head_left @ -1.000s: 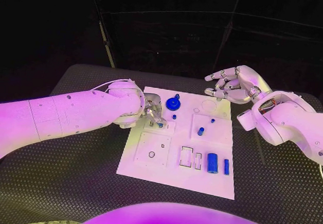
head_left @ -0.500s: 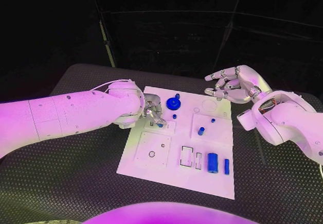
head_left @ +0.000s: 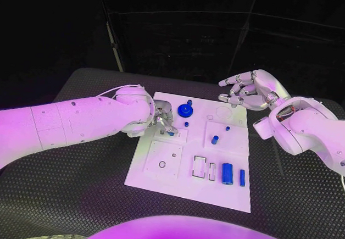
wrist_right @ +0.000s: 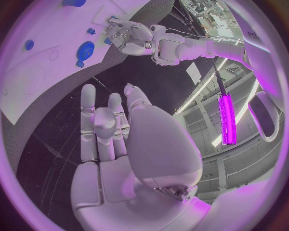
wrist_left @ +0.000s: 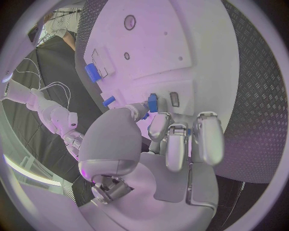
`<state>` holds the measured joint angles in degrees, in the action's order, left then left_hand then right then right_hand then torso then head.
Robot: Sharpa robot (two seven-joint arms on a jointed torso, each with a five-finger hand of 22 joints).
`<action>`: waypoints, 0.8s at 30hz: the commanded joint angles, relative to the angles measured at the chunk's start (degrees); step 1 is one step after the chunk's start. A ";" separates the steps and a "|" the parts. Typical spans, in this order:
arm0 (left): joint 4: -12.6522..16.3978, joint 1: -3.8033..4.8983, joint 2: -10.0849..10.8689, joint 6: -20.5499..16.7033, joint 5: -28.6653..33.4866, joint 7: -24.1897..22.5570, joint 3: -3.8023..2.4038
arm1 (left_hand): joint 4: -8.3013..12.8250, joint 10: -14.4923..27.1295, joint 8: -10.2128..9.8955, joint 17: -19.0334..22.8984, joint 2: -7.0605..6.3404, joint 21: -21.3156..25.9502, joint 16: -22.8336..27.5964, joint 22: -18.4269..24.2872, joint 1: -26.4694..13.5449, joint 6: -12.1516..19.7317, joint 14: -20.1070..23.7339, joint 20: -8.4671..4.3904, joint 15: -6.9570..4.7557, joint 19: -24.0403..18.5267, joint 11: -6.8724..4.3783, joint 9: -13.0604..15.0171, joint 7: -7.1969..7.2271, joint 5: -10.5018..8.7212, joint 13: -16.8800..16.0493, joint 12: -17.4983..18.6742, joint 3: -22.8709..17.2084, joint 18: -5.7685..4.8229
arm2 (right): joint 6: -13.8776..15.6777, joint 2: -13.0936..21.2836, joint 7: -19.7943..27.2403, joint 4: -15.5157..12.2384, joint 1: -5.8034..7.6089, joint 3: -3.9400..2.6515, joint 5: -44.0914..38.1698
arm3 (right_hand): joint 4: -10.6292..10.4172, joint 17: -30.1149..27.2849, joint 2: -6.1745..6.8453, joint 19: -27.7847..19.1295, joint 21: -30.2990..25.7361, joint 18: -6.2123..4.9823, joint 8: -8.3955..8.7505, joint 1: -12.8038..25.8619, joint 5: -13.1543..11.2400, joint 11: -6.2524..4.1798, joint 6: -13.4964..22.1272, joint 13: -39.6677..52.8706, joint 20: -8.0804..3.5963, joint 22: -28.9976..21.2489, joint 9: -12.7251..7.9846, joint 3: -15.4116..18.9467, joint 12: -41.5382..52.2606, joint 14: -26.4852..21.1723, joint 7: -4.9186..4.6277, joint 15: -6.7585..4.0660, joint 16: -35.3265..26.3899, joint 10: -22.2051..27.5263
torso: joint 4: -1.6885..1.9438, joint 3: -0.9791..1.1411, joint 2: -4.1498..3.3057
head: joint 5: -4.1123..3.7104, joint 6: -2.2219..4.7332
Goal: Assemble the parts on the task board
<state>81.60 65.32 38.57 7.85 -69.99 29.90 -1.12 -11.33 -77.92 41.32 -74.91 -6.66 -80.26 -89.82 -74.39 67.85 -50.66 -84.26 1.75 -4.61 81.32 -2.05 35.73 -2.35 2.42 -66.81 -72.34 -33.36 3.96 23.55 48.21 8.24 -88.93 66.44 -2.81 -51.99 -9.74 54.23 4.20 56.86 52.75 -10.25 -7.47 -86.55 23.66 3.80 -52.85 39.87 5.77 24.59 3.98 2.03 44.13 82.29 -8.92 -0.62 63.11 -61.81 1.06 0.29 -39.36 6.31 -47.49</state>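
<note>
The white task board (head_left: 186, 178) lies mid-table. My left hand (head_left: 161, 118) is low over its far left corner. It pinches a small blue part (wrist_left: 153, 102) between thumb and fingertip, right beside a small rectangular slot (wrist_left: 174, 98). My right hand (head_left: 250, 89) hovers above the board's far right corner, fingers apart and holding nothing. Lying or standing on the board are a blue round knob (head_left: 186, 110), a short peg (head_left: 215, 139), a thick cylinder (head_left: 226, 173) and a slim bar (head_left: 241, 178).
The board carries several blank recesses: a round hole (head_left: 161, 164), rectangular cut-outs (head_left: 199, 167) and a round outline (head_left: 223, 112). Black ribbed table mat (head_left: 72, 189) surrounds the board on all sides. The right wrist view shows my left hand (wrist_right: 129, 34) at the board (wrist_right: 30, 82).
</note>
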 commanded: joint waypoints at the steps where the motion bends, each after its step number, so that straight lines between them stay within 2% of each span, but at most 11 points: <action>1: -0.09 -0.30 0.04 2.37 -0.40 0.75 0.25 | 4.25 -0.55 0.30 -15.09 0.07 -0.20 -0.18 -0.21 -1.03 -1.43 -5.74 -0.26 -0.36 0.24 -0.05 0.15 0.67 0.27 -0.43 -0.59 -3.55 -0.46 | -0.28 0.00 0.30 -0.12 0.10 -0.04 0.09 | -0.39 -0.06 -0.01 0.31 -0.21 -0.25 -0.10 -0.17 0.27 0.01 0.45 -0.06 0.02 -0.06 -0.07 -0.10 -0.24 -0.47 -0.11 0.09 -0.15 0.23 | 0.03 0.00 -0.05 | -0.07 -0.05; 7: -0.27 -0.30 0.02 2.79 -0.40 0.76 0.25 | 3.52 -0.92 0.31 -15.09 -0.23 -0.37 -0.18 -0.52 -2.59 -2.05 -5.74 -0.39 -0.51 0.44 -0.24 0.03 0.91 0.27 -0.89 -1.01 -2.03 -0.52 | -0.27 0.04 0.29 -0.15 0.10 -0.04 0.09 | -0.39 -0.06 -0.01 0.31 -0.21 -0.25 -0.10 -0.17 0.27 0.01 0.45 -0.06 0.02 -0.06 -0.07 -0.10 -0.24 -0.47 -0.11 0.09 -0.15 0.23 | 0.00 0.01 -0.02 | -0.01 -0.07; 24: -0.84 -0.30 -0.39 2.86 -0.40 0.79 0.25 | 1.90 -1.26 -0.07 -15.09 0.12 -0.48 -0.18 -0.84 -5.30 -3.04 -5.74 -0.65 -0.75 0.64 -0.47 -0.55 1.15 0.27 -1.25 -1.31 0.75 -0.59 | -0.27 -0.06 0.29 -0.02 0.10 -0.04 0.09 | -0.45 -0.01 -0.08 0.31 -0.28 -0.26 -0.11 -0.22 0.30 0.02 0.47 -0.09 0.03 -0.10 -0.07 -0.19 -0.22 -0.48 -0.12 0.10 -0.19 0.28 | 0.01 0.01 -0.07 | -0.07 -0.29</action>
<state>80.89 65.36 38.27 8.82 -70.13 29.93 -1.15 -9.41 -78.85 41.64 -74.91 -6.57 -80.48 -89.82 -74.93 63.17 -53.18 -84.01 1.39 -4.86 81.68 -2.57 35.24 -1.42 2.42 -68.04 -73.30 -32.94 3.96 23.51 48.21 8.23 -88.88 66.44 -2.81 -51.99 -9.97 54.23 4.20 56.86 52.75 -10.25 -7.47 -86.55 23.66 3.80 -52.85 39.88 5.77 24.55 3.98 1.79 44.13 82.30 -8.92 -0.62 63.11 -61.82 1.06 0.29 -39.42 6.26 -47.80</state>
